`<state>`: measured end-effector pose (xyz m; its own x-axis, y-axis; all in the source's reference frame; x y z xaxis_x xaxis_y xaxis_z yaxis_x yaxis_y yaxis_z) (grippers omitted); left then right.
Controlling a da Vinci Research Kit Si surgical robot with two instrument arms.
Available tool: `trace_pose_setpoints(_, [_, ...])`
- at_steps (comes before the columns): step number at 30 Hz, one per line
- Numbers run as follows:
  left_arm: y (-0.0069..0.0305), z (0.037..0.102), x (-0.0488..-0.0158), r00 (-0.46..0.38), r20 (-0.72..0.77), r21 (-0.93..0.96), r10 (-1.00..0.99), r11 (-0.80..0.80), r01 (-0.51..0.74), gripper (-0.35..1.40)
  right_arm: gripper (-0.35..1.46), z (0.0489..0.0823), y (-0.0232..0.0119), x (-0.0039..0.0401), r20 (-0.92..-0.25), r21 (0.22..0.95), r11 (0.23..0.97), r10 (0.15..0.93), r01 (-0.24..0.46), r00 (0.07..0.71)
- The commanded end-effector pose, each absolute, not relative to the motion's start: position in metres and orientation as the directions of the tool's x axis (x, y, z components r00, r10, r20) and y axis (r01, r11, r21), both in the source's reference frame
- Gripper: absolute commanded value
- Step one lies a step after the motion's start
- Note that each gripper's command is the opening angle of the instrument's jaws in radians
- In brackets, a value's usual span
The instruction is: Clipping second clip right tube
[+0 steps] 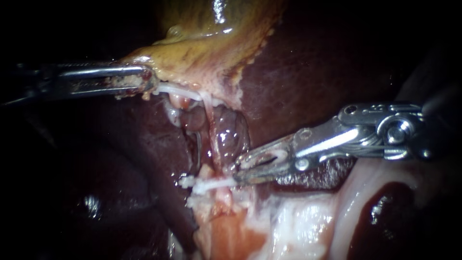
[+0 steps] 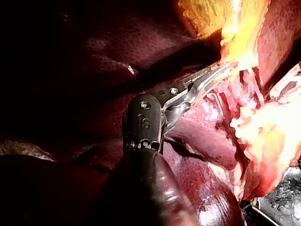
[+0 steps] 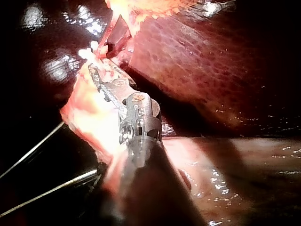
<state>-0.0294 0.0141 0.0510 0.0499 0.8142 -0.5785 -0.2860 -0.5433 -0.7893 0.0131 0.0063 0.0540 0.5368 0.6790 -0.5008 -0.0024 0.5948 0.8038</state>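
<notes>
My left instrument (image 1: 143, 82) comes in from the left, and its jaws are shut on the lower edge of the yellowish gallbladder (image 1: 202, 48), holding it taut. In the left wrist view the same jaws (image 2: 220, 68) pinch the pale tissue edge. The right tube (image 1: 226, 137), dark pink and glistening, runs down from the gallbladder. A white clip (image 1: 207, 184) lies across its lower end. My right instrument (image 1: 239, 174) enters from the right with a narrow gap between its jaws. Its tips rest beside the tube just above that clip. In the right wrist view its jaws (image 3: 96, 70) are lying against pale tissue.
Dark liver (image 1: 308, 67) surrounds the field on both sides. Pale fatty tissue (image 1: 298, 221) fills the lower right. A thinner strand (image 1: 196, 147) runs to the left of the right tube. Thin wires (image 3: 42, 193) cross beside the right instrument's shaft.
</notes>
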Motion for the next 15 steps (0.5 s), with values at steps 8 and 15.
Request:
trace_pose_setpoints(8, [0.0141,0.0509,-0.0293,0.050,-0.579,-0.789,0.814,-0.543,-0.286,-0.35,0.43,0.0541,0.0063,0.0136,-0.555,0.776,0.630,0.660,0.029,0.506])
trace_pose_setpoints(15, [0.0141,0.0509,-0.0293,0.050,-0.579,-0.789,0.814,-0.543,-0.286,-0.35,0.50,0.0544,0.0062,0.0147,-0.587,0.742,0.670,0.665,-0.022,0.462])
